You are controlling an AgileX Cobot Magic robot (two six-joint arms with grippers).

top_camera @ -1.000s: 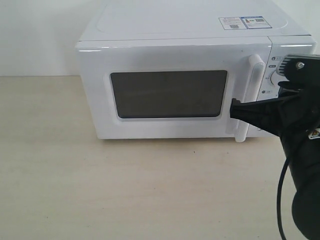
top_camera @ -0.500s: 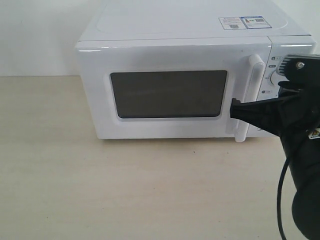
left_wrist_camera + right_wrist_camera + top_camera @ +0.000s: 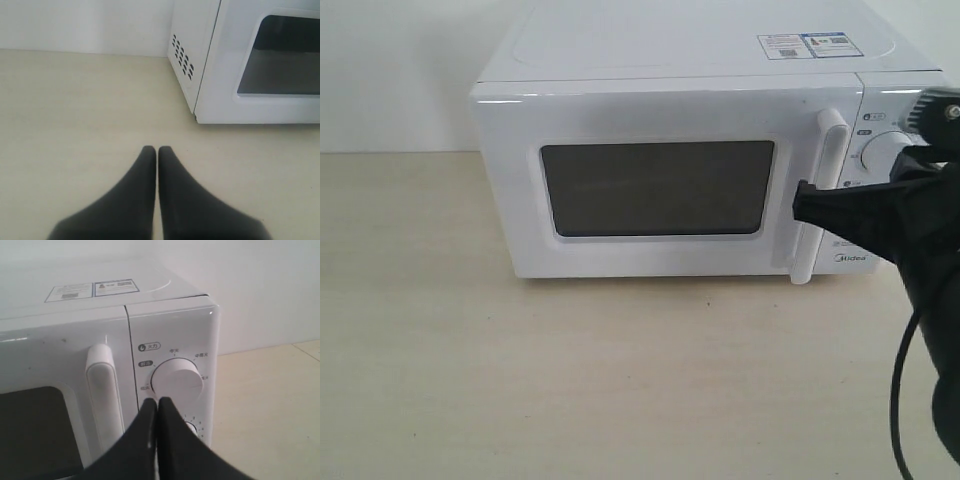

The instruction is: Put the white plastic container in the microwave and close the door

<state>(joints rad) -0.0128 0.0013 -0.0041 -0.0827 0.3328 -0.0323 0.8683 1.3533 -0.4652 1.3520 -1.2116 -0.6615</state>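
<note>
Pale tabletop point(image 3: 520, 380), white wall point(image 3: 390, 70); microwave point(image 3: 700, 45), door point(image 3: 650, 115) shut; left fingers point(image 3: 135, 195) and right fingers point(image 3: 140, 445) tight together, empty

My left gripper point(image 3: 156, 149) and right gripper point(image 3: 157, 402) are matte black, tapering to points; I see a black cable point(image 3: 896, 400) and perhaps a screw head point(image 3: 952, 108).

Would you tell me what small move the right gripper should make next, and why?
Probably ease the right gripper back from the microwave: its door already looks flush and shut, and the shut, empty jaws sit just beside the handle, so nothing seems left to push.
</note>
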